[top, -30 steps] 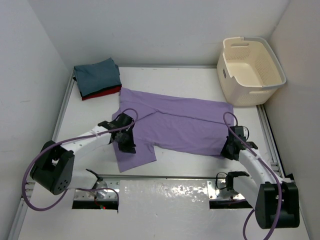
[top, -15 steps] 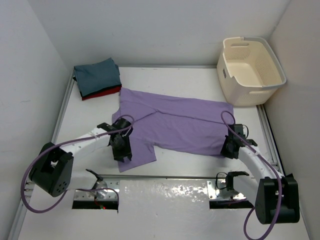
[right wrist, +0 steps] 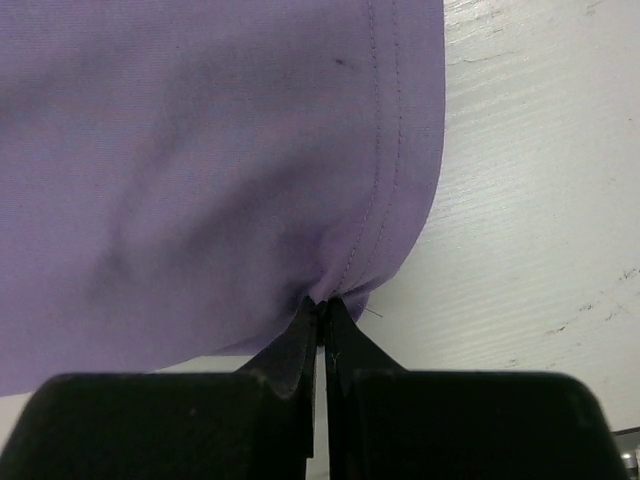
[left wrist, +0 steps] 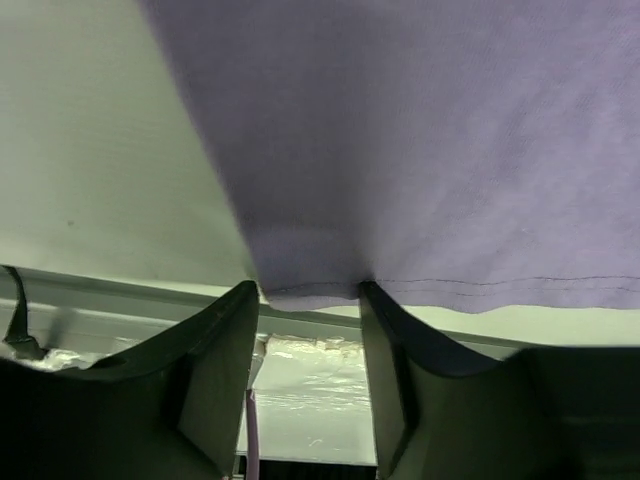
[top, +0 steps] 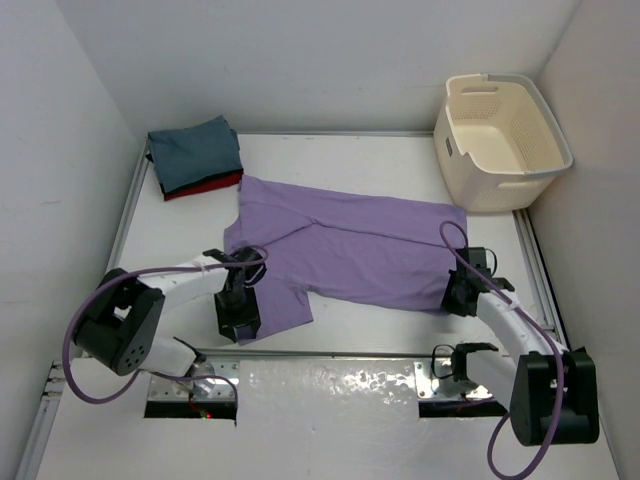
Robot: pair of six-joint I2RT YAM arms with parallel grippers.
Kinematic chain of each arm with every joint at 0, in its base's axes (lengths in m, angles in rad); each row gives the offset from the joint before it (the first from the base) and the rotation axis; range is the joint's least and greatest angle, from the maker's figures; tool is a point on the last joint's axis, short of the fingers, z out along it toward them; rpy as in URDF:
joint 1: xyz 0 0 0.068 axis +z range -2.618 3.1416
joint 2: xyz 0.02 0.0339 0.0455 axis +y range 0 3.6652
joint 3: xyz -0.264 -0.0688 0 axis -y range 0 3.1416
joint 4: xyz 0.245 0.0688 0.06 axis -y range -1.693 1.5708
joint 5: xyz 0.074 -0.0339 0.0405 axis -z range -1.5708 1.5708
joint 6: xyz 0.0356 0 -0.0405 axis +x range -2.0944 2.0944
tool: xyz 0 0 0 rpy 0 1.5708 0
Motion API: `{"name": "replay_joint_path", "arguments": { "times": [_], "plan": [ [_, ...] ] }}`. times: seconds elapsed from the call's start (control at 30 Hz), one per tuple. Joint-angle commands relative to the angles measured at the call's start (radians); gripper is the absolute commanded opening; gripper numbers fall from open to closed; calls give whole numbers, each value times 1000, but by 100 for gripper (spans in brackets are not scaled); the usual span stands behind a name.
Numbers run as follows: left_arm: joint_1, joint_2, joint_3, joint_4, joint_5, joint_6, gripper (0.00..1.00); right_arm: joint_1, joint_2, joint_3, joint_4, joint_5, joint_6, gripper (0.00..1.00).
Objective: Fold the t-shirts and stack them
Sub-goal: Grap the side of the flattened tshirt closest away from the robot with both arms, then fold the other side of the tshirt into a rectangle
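Observation:
The lavender t-shirt (top: 350, 245) lies spread flat across the middle of the table. My left gripper (top: 238, 322) sits over its near-left flap, by the front rail. In the left wrist view the jaws stand apart, and the shirt's stitched hem (left wrist: 420, 140) rests between the left gripper's (left wrist: 310, 290) tips. My right gripper (top: 458, 300) is at the shirt's near-right corner. It (right wrist: 320, 305) is shut on the double-stitched hem of the lavender cloth (right wrist: 200, 150). A folded slate blue-grey shirt (top: 195, 150) lies on a red one (top: 205, 187) at the back left.
A cream plastic tub (top: 503, 140) stands at the back right corner. A metal rail (top: 330, 352) and a shiny strip (top: 330, 390) run along the near edge. White walls close in the table on three sides.
My left gripper has opened and slid toward the near edge along the shirt's left flap. The right gripper has stayed shut on the hem, almost still.

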Motion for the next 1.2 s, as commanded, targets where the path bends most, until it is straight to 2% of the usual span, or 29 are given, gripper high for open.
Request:
{"name": "replay_joint_path", "arguments": {
  "times": [0.0, 0.03, 0.07, 0.1, 0.13, 0.27, 0.47, 0.67, 0.87, 0.97, 1.17],
  "plan": [
    [-9, 30, -20, 53, -33, -28, 42, -5, 17, 9, 12, -20, -19, 0],
    [-8, 44, -25, 64, -31, -28, 36, -3, 15, 7, 8, -15, -19, 0],
    [-9, 56, -32, 87, -13, -23, 14, -5, 8, 6, 6, -12, -17, 0],
    [-9, 76, -35, 98, -1, -19, 2, -3, 3, 7, 6, -11, -20, 0],
    [-9, 82, -38, 118, 10, -16, 0, -3, 0, 7, 5, -9, -22, 0],
    [-9, 30, 6, 144, 44, 23, 0, -5, -11, 12, 3, -6, -23, 0],
    [-9, -76, 191, 142, 30, 75, 0, -5, -31, 52, 15, -34, -12, 0],
    [0, -64, 354, 175, 9, 141, 0, -34, -40, 125, 18, -27, -3, 0],
    [77, -70, 439, 276, -77, 155, 0, -48, 9, 193, 61, -14, 6, 0],
    [133, -76, 451, 403, -77, 155, 0, -52, 46, 225, 98, -9, 8, 0],
    [192, -67, 462, 556, -105, 156, 0, -65, 99, 283, 129, 52, 6, 0]
  ]
}}
